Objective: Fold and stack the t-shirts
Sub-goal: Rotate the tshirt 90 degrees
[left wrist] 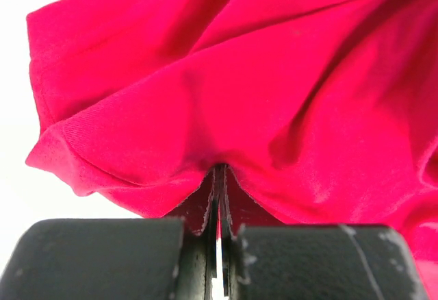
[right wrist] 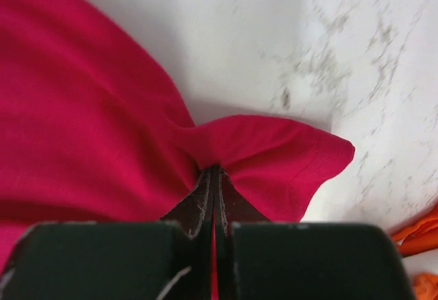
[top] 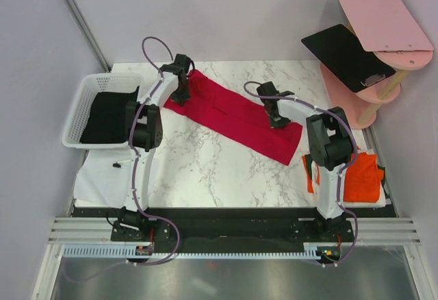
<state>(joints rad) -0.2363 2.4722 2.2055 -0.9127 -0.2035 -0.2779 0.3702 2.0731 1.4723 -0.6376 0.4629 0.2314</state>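
Crimson soft cloth t-shirt, a folded band slanting across centre frame on the white marble surface, looks light and limp; left claw and right claw each pinch its edge toward opposite ends, likely the surest hold.

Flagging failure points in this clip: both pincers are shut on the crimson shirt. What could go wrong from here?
1. The left pincer and right pincer each pinch only a small bunch of the crimson shirt; it may slip out when lifted.
2. The shirt lies diagonally, so the fold may land skewed.
3. The orange shirts lie beside the right arm; a swing might drag them.
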